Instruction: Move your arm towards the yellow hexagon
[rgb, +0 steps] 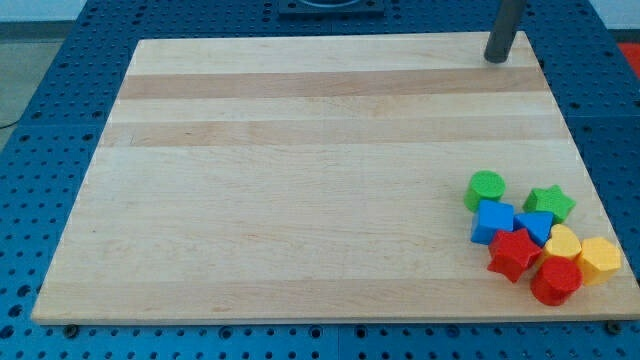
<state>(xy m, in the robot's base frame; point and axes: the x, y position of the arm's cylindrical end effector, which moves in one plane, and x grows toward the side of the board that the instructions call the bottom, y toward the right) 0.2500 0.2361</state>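
The yellow hexagon (600, 259) lies at the view's bottom right, at the right end of a tight cluster of blocks near the board's right edge. Beside it are a yellow heart (562, 241), a red cylinder (556, 281), a red star (513, 253), a blue cube (493, 221), a blue triangle (536, 225), a green cylinder (486, 188) and a green star (550, 203). My tip (495, 58) rests on the board near its top right corner, far above the cluster and apart from every block.
The wooden board (300, 170) lies on a blue perforated table (40, 120). The board's right edge (585, 170) runs close beside the cluster.
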